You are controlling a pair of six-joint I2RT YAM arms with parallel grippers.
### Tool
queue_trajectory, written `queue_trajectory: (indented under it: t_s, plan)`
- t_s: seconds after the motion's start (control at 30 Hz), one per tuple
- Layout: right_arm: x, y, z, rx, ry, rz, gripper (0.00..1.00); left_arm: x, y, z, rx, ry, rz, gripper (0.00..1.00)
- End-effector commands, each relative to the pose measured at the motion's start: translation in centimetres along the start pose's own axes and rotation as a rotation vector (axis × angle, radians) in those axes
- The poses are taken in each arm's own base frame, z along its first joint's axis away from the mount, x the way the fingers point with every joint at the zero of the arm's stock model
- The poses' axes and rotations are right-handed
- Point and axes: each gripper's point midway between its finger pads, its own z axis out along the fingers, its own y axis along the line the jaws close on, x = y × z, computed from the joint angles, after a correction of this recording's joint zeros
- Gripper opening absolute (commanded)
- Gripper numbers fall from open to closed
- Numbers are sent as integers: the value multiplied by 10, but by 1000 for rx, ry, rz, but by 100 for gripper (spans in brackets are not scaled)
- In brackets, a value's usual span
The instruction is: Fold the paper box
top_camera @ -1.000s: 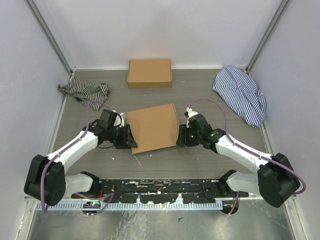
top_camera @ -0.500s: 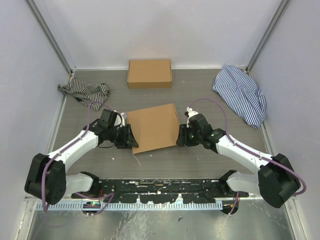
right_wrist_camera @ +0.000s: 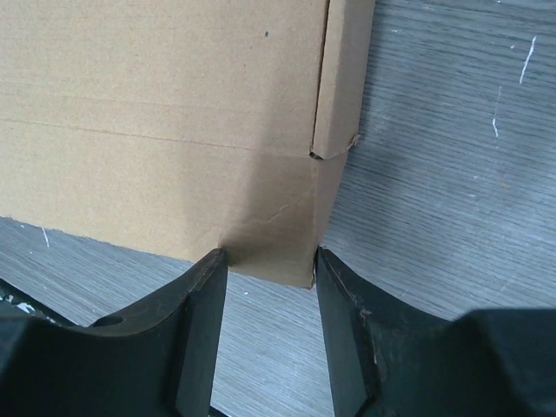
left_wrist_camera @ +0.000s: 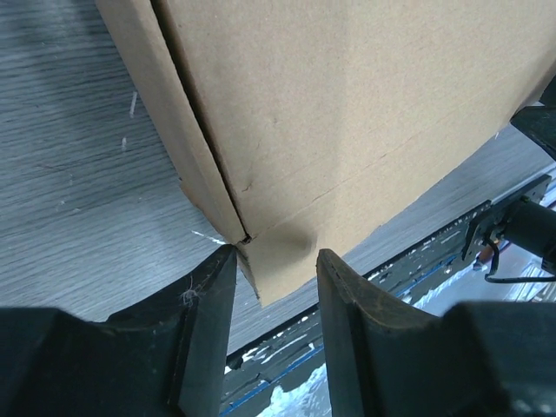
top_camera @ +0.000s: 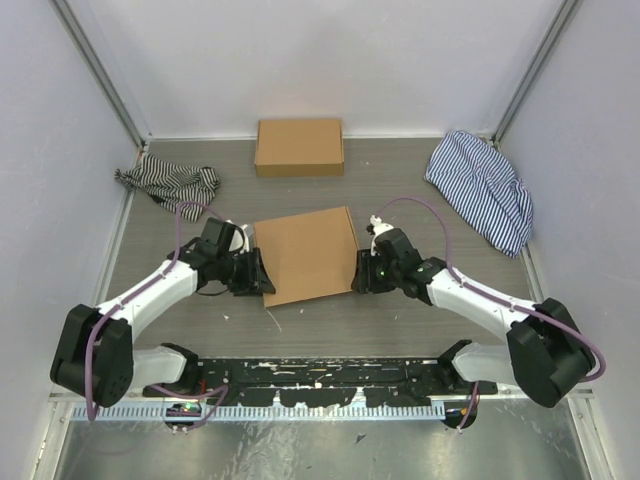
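Note:
The paper box [top_camera: 305,255] lies folded flat-topped and slightly skewed in the middle of the table, plain brown with crease lines. My left gripper [top_camera: 262,276] stands at its near left corner and my right gripper [top_camera: 358,274] at its near right corner. In the left wrist view the open left gripper [left_wrist_camera: 276,256] has a small corner tab of the paper box [left_wrist_camera: 347,104] between its fingertips. In the right wrist view the open right gripper [right_wrist_camera: 269,259] flanks the corner of the paper box [right_wrist_camera: 156,113], whose edge runs on past the left finger.
A neat low brown box [top_camera: 299,146] sits at the back wall. A dark striped cloth [top_camera: 168,184] lies at the back left and a blue striped cloth [top_camera: 482,188] at the back right. White walls enclose three sides. The black base rail [top_camera: 320,380] runs along the near edge.
The right gripper has edged slightly left against the box corner. The left arm and the box have hardly moved.

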Motion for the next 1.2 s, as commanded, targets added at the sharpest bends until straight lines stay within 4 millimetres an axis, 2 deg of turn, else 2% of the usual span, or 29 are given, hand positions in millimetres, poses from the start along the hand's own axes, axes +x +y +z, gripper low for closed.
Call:
queue_trajectory:
  t_s: [0.0, 0.3, 0.53, 0.63, 0.73, 0.87, 0.93, 1.0, 1.07, 1.17]
  plan:
    - [-15, 11, 6, -45, -54, -21, 50, -6, 3, 5, -7, -34, 32, 48]
    - [-5, -6, 24, 25, -24, -13, 50, -4, 27, 17, -111, -23, 33, 48]
    - [-6, -14, 27, 69, -32, -8, 50, -13, 44, 13, -223, -97, 42, 47]
    - [-10, -3, 19, 28, -37, -13, 54, -20, 41, 5, -233, -146, 52, 47]
    - [-23, 18, -3, -24, -64, -45, 57, -23, 29, -10, -207, -181, 65, 48]
    - [-52, 48, -43, -94, -138, -91, 58, -25, 16, -35, -189, -222, 84, 48]
    - [-76, 56, -58, -92, -203, -95, 58, -25, 9, -44, -169, -241, 86, 48]
    - [-106, 61, -64, -57, -269, -107, 56, -27, 0, -48, -124, -267, 88, 46]
    - [-137, 62, -52, 3, -283, -127, 45, -30, -11, -45, -50, -295, 101, 40]
    - [-188, 76, -22, 27, -289, -163, 18, -30, -26, -38, 44, -283, 128, 22]
